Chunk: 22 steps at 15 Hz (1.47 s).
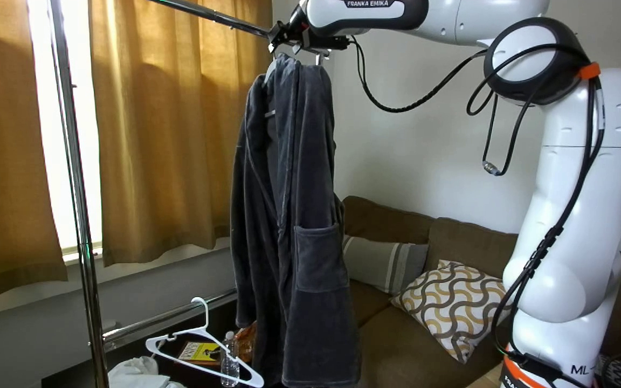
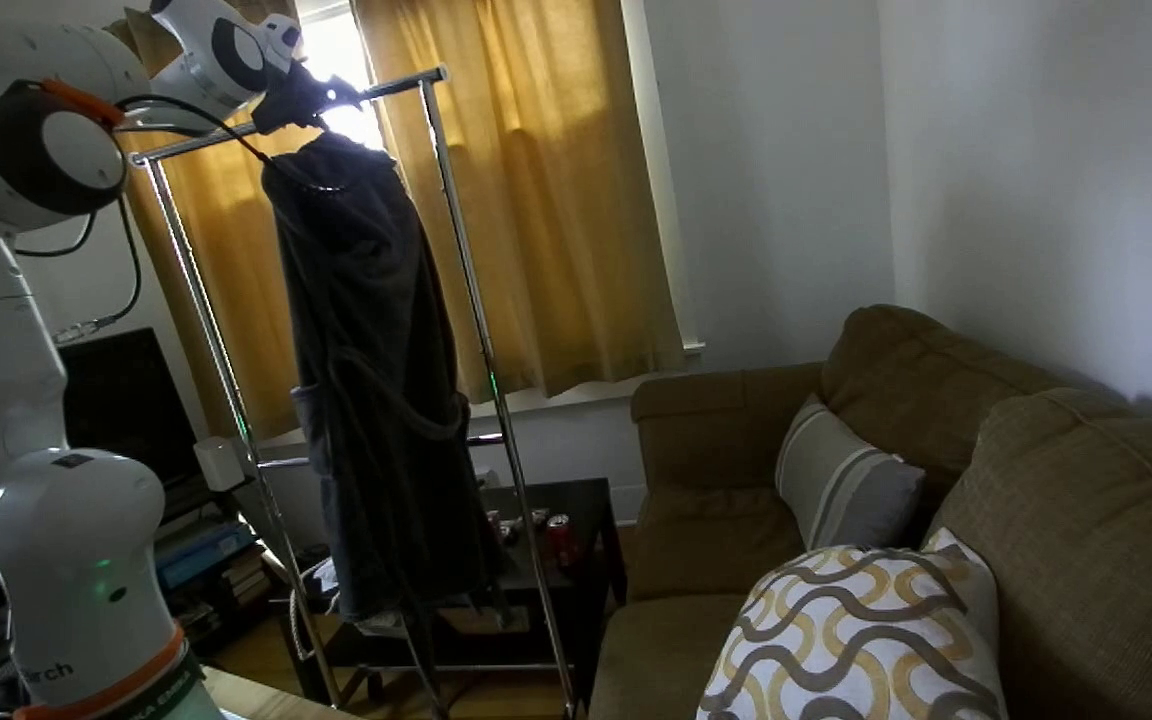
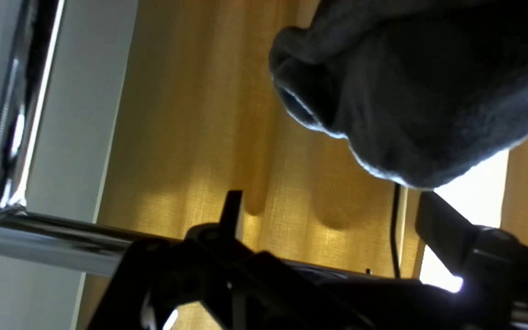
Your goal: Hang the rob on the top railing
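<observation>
The dark grey robe (image 1: 318, 215) hangs at full length below the top railing (image 1: 208, 14); the robe (image 2: 366, 400) and railing (image 2: 406, 85) also show in an exterior view. A pale hanger (image 1: 270, 70) shows at its collar. In the wrist view the robe (image 3: 406, 91) is at the upper right, and a thin dark hook (image 3: 395, 229) runs from it to the railing (image 3: 62, 243). Whether the hook passes over the bar is hidden. My gripper (image 3: 332, 199) is open at the railing, its fingers apart on either side of the hook; it also shows in both exterior views (image 1: 283, 40) (image 2: 336, 100).
The rack's vertical poles (image 1: 76, 178) (image 2: 471, 280) stand beside the robe. A white hanger (image 1: 205, 334) is by the lower bar (image 1: 165, 318). Yellow curtains (image 2: 536, 200) are behind the rack. A brown sofa (image 2: 726, 440) and a dark low table (image 2: 576, 495) stand nearby.
</observation>
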### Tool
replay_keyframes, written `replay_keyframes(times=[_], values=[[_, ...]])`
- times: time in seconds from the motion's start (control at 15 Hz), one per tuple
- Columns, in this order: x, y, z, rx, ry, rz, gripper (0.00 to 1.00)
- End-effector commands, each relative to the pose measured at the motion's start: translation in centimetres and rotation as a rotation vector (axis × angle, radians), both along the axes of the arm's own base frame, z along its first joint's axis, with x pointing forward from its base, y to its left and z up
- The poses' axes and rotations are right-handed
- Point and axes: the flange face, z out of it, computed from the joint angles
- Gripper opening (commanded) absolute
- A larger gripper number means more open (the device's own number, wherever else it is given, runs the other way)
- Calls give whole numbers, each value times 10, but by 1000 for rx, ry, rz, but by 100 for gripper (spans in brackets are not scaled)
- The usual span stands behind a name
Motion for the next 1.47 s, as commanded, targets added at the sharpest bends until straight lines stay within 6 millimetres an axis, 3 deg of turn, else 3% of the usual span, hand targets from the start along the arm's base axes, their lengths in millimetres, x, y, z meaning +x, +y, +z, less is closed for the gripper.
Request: replay_keyframes(times=[0.0, 0.4, 1.4], values=[[-17, -16, -7, 11, 92, -115, 100], [-38, -16, -5, 119, 216, -160, 100], [-112, -32, 19, 184, 240, -102, 100]])
